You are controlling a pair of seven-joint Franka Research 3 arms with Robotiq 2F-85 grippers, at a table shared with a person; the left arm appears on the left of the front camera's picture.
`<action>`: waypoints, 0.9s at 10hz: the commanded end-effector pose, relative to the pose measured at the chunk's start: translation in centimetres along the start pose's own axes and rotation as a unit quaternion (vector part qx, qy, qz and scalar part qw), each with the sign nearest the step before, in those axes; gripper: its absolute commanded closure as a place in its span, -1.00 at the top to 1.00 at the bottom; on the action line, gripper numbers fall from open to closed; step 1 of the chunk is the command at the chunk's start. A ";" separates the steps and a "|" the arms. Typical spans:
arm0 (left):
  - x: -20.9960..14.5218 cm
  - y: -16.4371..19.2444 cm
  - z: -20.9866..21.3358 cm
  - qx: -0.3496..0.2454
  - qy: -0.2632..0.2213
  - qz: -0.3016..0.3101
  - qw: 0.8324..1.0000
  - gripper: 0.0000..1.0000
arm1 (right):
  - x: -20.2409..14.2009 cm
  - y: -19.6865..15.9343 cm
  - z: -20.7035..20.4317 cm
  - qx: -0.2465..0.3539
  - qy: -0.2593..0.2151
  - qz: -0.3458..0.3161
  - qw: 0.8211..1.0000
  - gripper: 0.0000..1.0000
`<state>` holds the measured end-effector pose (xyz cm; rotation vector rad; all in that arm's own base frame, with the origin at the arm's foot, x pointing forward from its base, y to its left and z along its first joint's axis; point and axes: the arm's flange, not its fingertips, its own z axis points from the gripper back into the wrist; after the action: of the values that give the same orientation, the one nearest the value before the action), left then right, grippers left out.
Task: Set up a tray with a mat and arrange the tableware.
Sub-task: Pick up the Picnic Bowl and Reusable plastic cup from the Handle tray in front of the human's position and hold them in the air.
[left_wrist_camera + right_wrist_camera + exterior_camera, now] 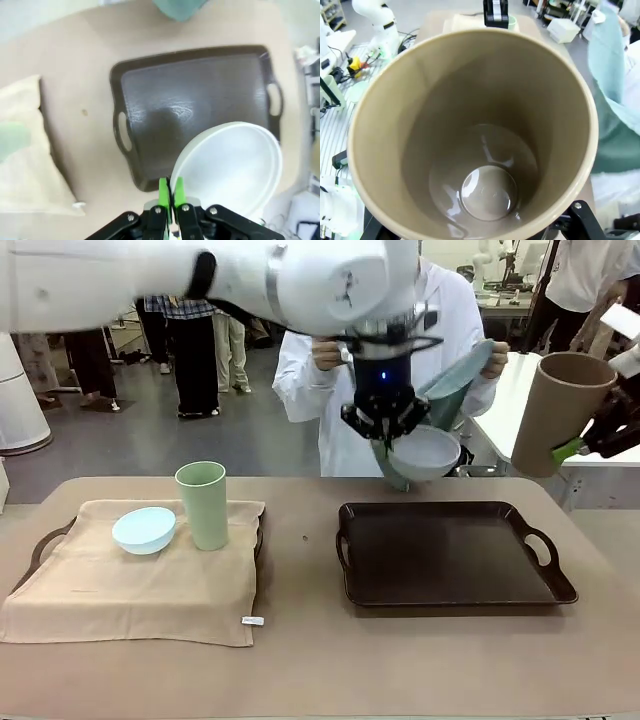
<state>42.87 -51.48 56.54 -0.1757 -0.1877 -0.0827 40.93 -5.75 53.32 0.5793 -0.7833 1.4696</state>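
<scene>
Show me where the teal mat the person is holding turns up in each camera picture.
Front view: teal mat upper middle, behind the white-grey bowl.
Left wrist view: top edge, beyond the dark tray.
Right wrist view: right side, past the tan-brown cup rim.
Shared landmark: the tan table, which the mat hangs beyond.

The right gripper (572,450) ran off the front view's right edge. One green pad (566,452) showed against the tan-brown cup (556,412), and the other finger was hidden behind it. Behind the left gripper (385,432) and its white-grey bowl (425,452), the person's pale green mat (455,375) was partly covered. Beyond that gripper's pads (164,192) the bowl hid a corner of the dark tray (200,85). Well to its left, a cloth (130,580) buried a second tray (42,548) but for the handles. The cloth's tag (252,620) was too small to read.
</scene>
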 end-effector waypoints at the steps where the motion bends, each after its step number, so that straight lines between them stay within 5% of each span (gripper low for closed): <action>1: -2.1 0.7 0.5 0.009 -0.016 0.030 0.999 -1.00 | -0.7 -0.4 -1.6 0.014 0.007 -0.022 1.000 0.51; 9: -1.0 0.1 1.7 -0.002 -0.009 0.009 1.000 -1.00 | 0.4 0.2 -0.1 0.003 0.004 -0.002 1.000 0.51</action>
<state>41.48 -51.11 57.66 -0.1891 -0.1911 -0.0506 40.84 -5.62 53.51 0.5839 -0.7746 1.4616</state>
